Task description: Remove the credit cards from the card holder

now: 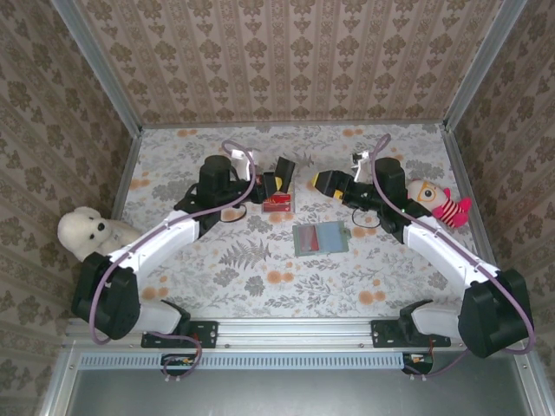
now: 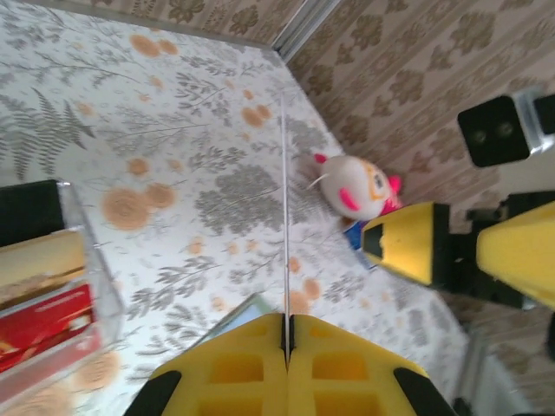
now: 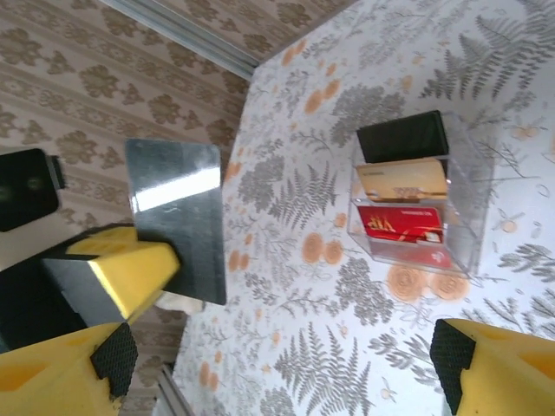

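**A:** Card holder (image 1: 320,238), where does it lie?

**B:** Flat and open on the flowered surface (image 1: 260,277), roughly in the middle, between the two arms and nearer their bases than the jaws are. It shows two panels, one grey-green and one reddish.

**A:** And the left gripper (image 2: 286,328)?

**B:** Its yellow jaws are pressed together on a dark grey card (image 3: 176,208). From the left wrist the card shows edge-on, a thin line running straight out from between the fingertips. From the right wrist its glossy face is in full view, one yellow finger over its lower corner.

**A:** The right gripper (image 3: 283,357)?

**B:** Jaws spread wide, nothing between them. It faces the left gripper, near it but not touching the card.

**A:** Anything else close by?

**B:** A clear plastic box (image 3: 418,201) stands on the surface just beyond the card holder, with a black piece, a gold card and a red card inside. A white teddy bear (image 1: 87,232) sits at the left edge, and a small doll in pink stripes (image 1: 436,202) lies by the right arm.
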Robot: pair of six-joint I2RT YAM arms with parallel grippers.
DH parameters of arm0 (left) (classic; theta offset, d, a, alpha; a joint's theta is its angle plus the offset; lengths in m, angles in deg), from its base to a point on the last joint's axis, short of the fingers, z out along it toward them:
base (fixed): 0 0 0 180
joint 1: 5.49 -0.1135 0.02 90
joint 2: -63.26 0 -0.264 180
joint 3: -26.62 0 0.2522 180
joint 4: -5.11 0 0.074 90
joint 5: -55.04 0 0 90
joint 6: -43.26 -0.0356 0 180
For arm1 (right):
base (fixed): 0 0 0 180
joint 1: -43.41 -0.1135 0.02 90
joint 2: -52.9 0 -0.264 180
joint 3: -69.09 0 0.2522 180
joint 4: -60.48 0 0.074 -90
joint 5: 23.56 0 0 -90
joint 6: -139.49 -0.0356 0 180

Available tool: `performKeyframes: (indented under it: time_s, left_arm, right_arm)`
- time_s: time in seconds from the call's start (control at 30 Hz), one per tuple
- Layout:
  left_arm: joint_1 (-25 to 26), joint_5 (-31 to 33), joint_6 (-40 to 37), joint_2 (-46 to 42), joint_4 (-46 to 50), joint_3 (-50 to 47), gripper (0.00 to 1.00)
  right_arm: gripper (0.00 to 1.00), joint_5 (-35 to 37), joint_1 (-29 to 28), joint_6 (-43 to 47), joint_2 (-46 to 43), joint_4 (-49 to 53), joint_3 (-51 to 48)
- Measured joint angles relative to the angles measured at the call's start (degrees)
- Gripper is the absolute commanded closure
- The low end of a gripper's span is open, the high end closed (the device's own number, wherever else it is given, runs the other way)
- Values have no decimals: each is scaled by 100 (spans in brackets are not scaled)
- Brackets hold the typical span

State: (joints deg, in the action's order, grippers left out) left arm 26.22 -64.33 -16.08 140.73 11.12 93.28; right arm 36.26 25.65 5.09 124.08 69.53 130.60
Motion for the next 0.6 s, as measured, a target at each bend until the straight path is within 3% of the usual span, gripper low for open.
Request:
performKeyframes:
  time_s: [0.1, 0.6]
  left_arm:
    - [-74, 212, -837, -7, 715, 332, 100]
    - [-529, 420, -4277, 501, 2428, 1665, 100]
  right_arm:
    - [0, 50, 0, 140, 0, 299, 7]
    - [0, 542, -2, 398, 0, 1652, 20]
